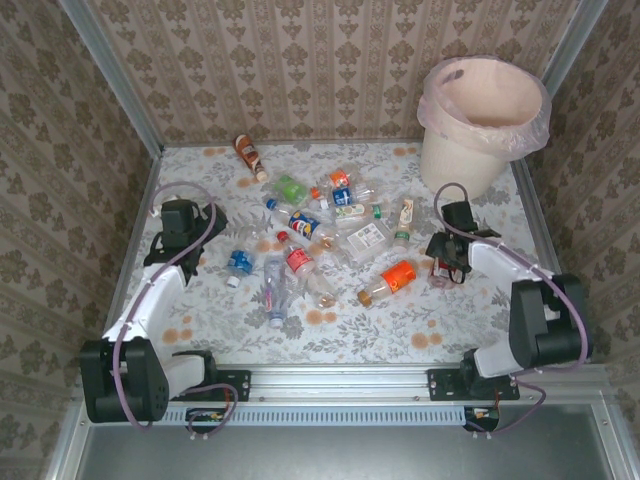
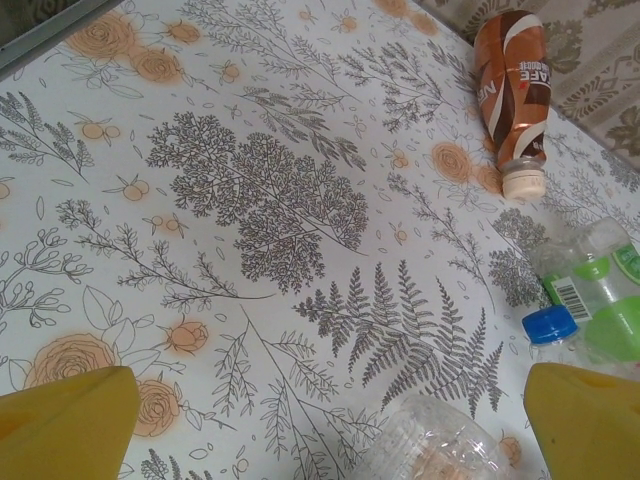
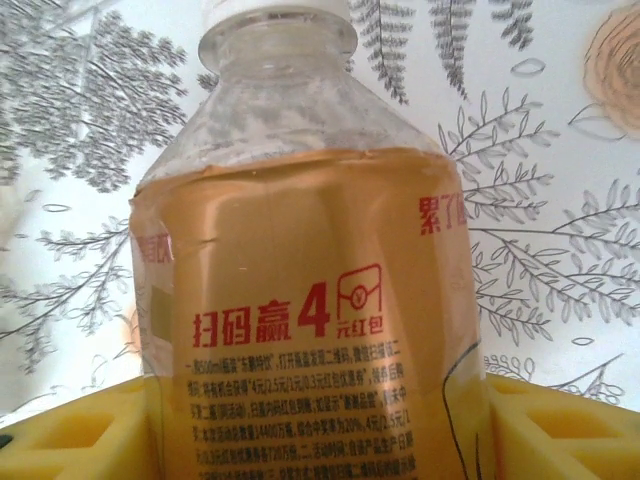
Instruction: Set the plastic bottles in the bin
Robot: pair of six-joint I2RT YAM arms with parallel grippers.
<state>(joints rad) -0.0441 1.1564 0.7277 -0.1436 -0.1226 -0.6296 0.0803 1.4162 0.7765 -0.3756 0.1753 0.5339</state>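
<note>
The step in hand is the pickup. The right hand point(image 1: 448, 262) sits low on the table point(image 1: 400, 335) toward its 3 o'clock edge. In the right wrist view its yellow pads point(image 3: 80, 435) press against both sides of an orange-labelled bottle point(image 3: 310, 300), whose cap points to 12 o'clock, so it looks gripped. The left hand point(image 2: 328, 400) is spread wide over the 9 o'clock side and holds nothing. A brown bottle point(image 2: 515, 90) lies at its 1 o'clock. The other plastic bottles point(image 1: 300, 258) lie scattered across the middle of the table. The bin point(image 1: 462, 158) stands in the far corner, at about 12 to 1 o'clock from the right hand. By my judgement, the next move needs a firm squeeze and a lift high enough to clear the bin's rim before the carry and release.
</note>
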